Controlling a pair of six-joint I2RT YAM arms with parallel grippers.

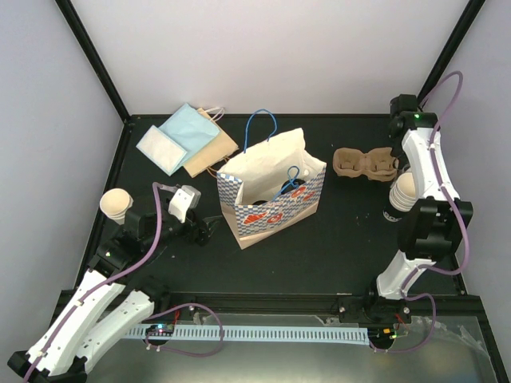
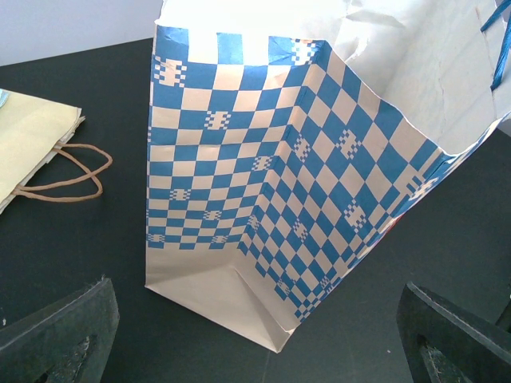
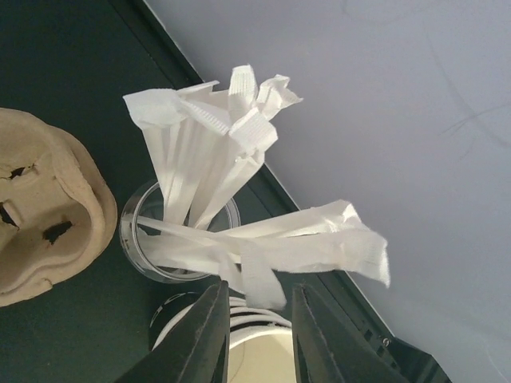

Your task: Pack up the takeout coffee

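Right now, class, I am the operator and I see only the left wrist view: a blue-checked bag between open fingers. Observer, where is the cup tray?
Observer: The cup tray lies right of the bag, apart from it.
Operator: Where are the cups?
Observer: One stack of paper cups sits near the left edge of the table, a second stack by the right arm.
Operator: And that arm?
Observer: The right gripper points at a clear glass of white paper strips beside the tray.
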